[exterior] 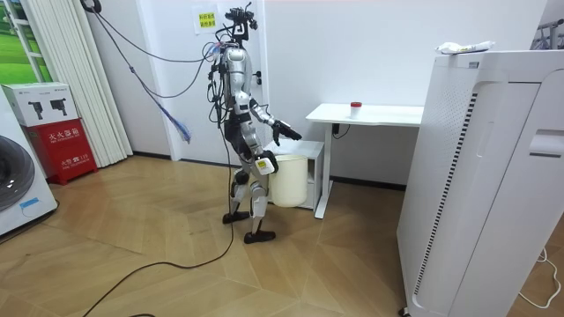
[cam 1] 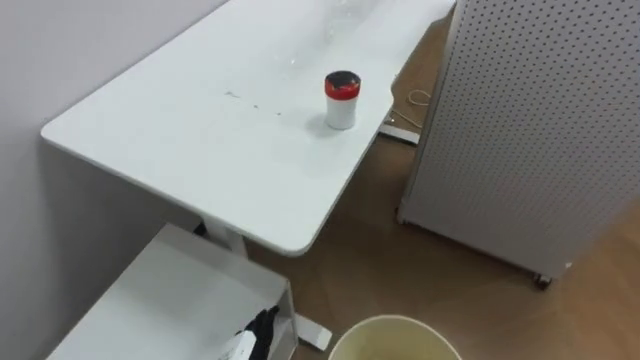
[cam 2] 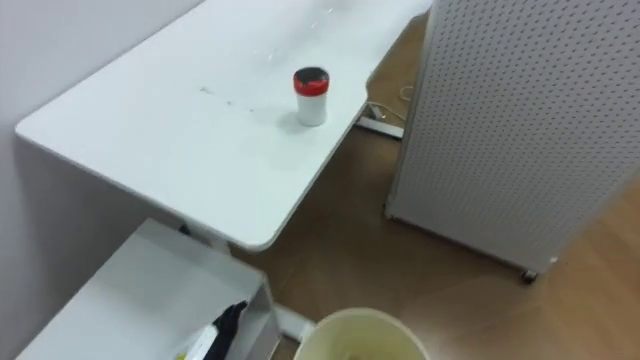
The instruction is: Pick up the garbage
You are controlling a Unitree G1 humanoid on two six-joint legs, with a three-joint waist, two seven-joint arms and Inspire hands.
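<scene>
A small white cup (cam 1: pixel 341 100) with a red band and a dark lid stands upright on the white table (cam 1: pixel 200 140), near its right edge. In the room view the cup (exterior: pixel 355 106) is a small red spot on the table top. I stand about a step short of the table's end, facing it. My left hand (cam 1: pixel 262 330) is a dark shape at the lower edge, over the corner of a low white shelf and far from the cup. In the room view this hand (exterior: pixel 287 133) reaches forward with fingers stretched and holds nothing. My right hand (exterior: pixel 263 164) hangs by my hip.
My right hand holds a round pale bin (cam 1: pixel 395 340) by its rim, off the wood floor, beside the low white shelf (cam 1: pixel 170 300) under the table. A tall white perforated cabinet (cam 1: pixel 540 120) stands right of the table, with a strip of floor between them. A wall runs along the left.
</scene>
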